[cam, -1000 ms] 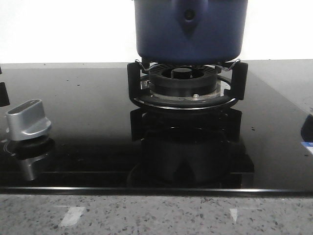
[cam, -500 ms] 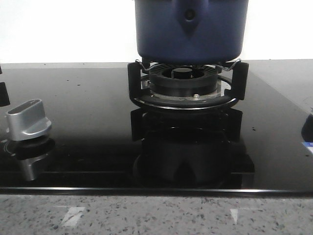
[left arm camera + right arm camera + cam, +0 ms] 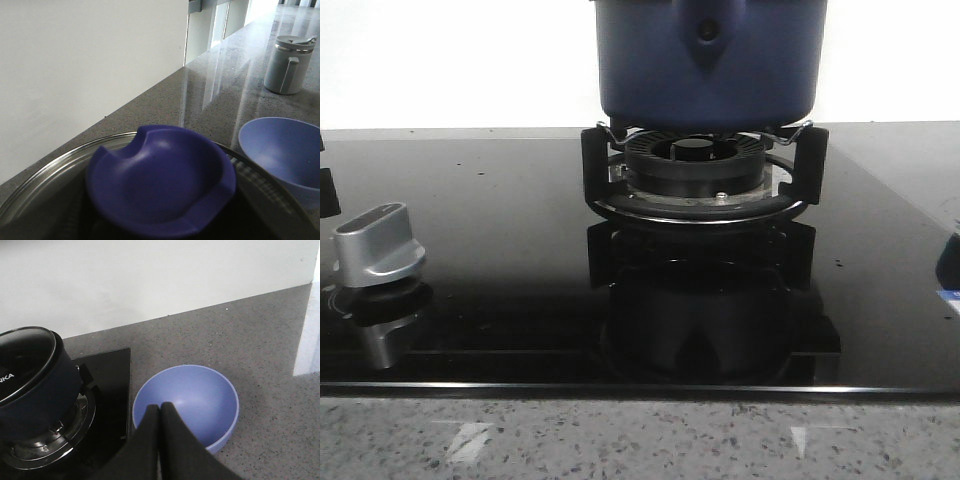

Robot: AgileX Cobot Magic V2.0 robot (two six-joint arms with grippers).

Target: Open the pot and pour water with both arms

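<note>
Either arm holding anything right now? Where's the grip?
Right gripper: fingers shut together, nothing between them. Left: the lid is off the pot and fills the left wrist view, its blue knob gripped between the fingers.

The speckled grey stone table (image 3: 640, 440) carries a glossy black glass hob (image 3: 500, 270) set into it. On the hob, a burner ring with black supports (image 3: 698, 175) stands at 12 o'clock bearing the pot (image 3: 710, 60), with a silver knob (image 3: 378, 245) at 9 o'clock. A lighter blue bowl (image 3: 200, 400) rests on the stone beside the hob's edge, and a grey lidded jug (image 3: 289, 64) stands farther along.
</note>
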